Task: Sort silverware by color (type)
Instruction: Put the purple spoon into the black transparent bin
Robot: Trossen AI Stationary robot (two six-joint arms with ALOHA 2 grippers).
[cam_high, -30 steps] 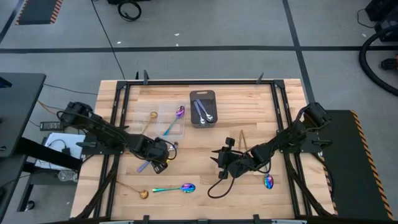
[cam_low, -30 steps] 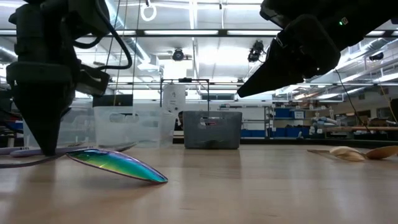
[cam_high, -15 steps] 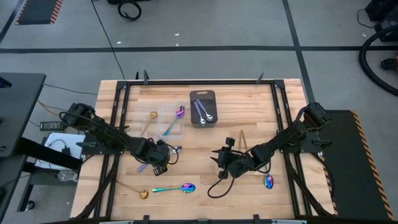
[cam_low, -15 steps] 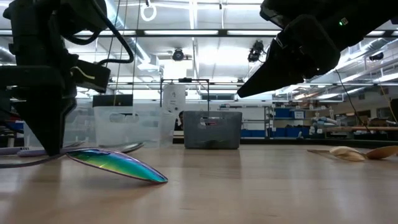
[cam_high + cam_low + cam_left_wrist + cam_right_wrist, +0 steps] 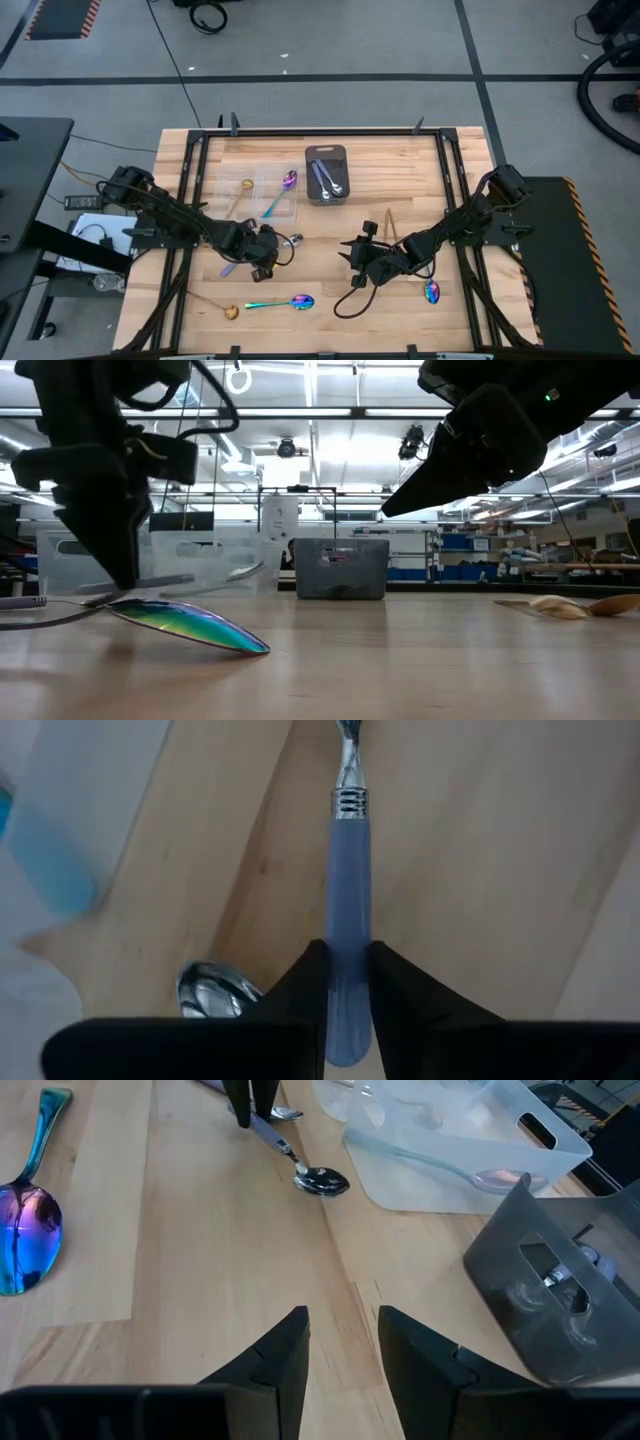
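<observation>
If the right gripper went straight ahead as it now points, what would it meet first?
Probably bare table first; beyond the right gripper, roughly in line, lies the silver spoon pinched by the left gripper. Depth uncertain.

Grey taped floor [image 5: 320,60], bright ceiling strip lights [image 5: 330,412], distant shelving [image 5: 470,555].

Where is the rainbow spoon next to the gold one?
In the high view, the rainbow spoon lies near the table's front edge, left of centre, beside the gold spoon, just in front of the left end effector.
</observation>
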